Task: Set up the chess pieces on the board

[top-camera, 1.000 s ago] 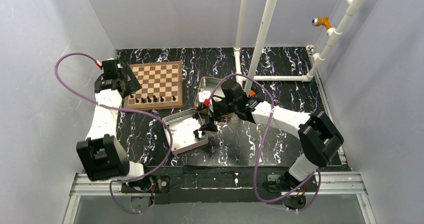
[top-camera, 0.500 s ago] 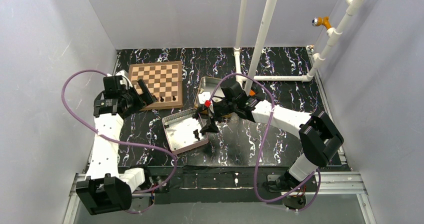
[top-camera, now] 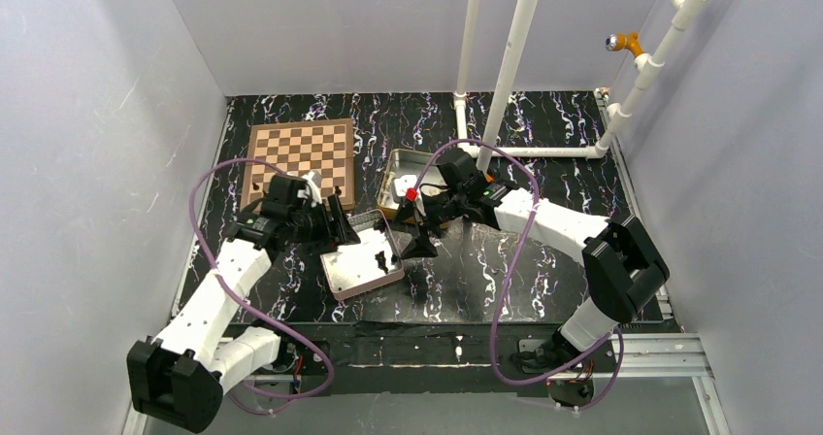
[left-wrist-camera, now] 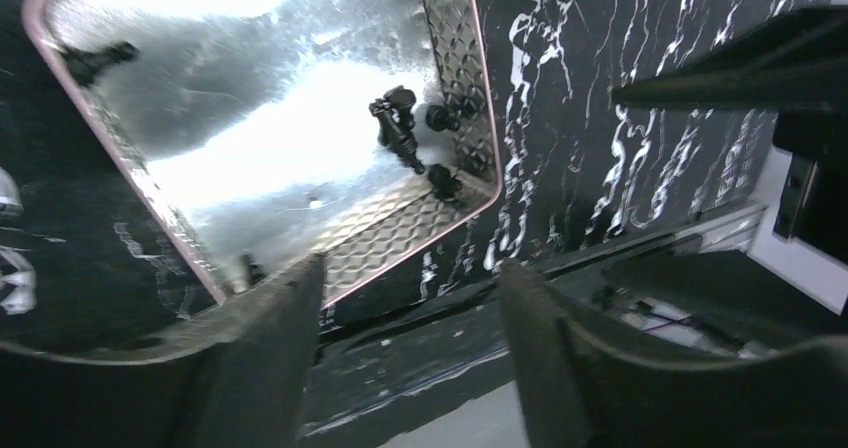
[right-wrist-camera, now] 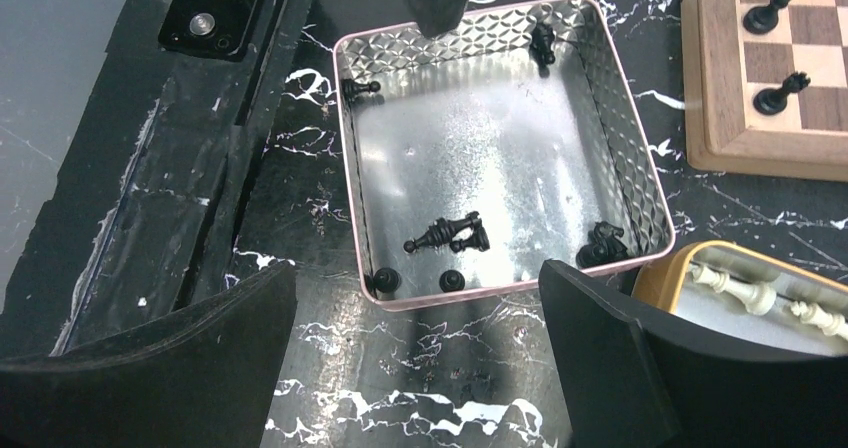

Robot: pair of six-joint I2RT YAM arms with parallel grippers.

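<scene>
The wooden board (top-camera: 301,149) lies at the back left; its corner shows in the right wrist view (right-wrist-camera: 730,118) with three black pieces (right-wrist-camera: 783,92) standing on it. A pink-rimmed metal tin (top-camera: 342,278) holds several black chess pieces lying loose (right-wrist-camera: 447,234), also seen in the left wrist view (left-wrist-camera: 398,128). My left gripper (top-camera: 342,225) is open and empty at the tin's far-left edge. My right gripper (top-camera: 415,246) is open and empty just right of the tin, its jaws wide in the right wrist view (right-wrist-camera: 420,368).
A yellow-rimmed tin (top-camera: 396,168) with white pieces (right-wrist-camera: 740,290) stands behind the right gripper. White pipes (top-camera: 505,76) rise at the back right. The black marbled table (top-camera: 505,260) ends at a metal rail in front.
My left arm has swung from the board's near-left corner across to the pink-rimmed tin. My right gripper has barely moved, staying just right of the tin.
</scene>
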